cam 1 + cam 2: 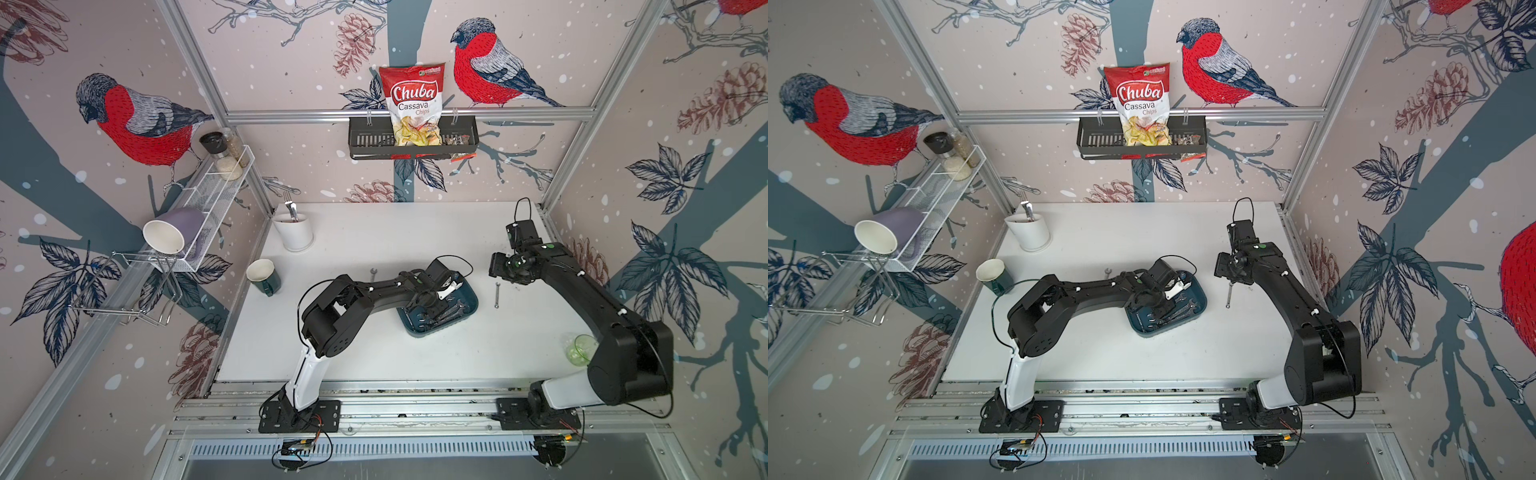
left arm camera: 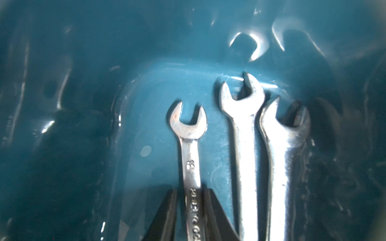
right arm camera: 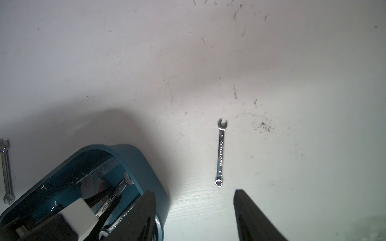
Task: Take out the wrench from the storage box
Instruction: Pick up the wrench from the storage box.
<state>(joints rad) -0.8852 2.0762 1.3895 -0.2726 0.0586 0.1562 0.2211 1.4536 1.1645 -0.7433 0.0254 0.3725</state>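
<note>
Two wrenches (image 3: 221, 152) (image 3: 5, 167) lie on the bench (image 3: 292, 62); the left gripper (image 2: 192, 189) clamps a third wrench (image 2: 189, 146) inside the storage box (image 3: 146, 164), while the right gripper (image 3: 194, 192) gapes empty.

- storage box (image 3: 135, 160): glossy dark teal-blue
- wrench (image 2: 189, 146): shiny silver
- table (image 1: 395, 237): white, dark scuffs
- walls (image 1: 291, 54): pale pink, red-breasted birds, pinecones, navy leaves
- chips bag (image 1: 411, 95): red and white
- mug (image 1: 265, 277): dark green, cream inside
</note>
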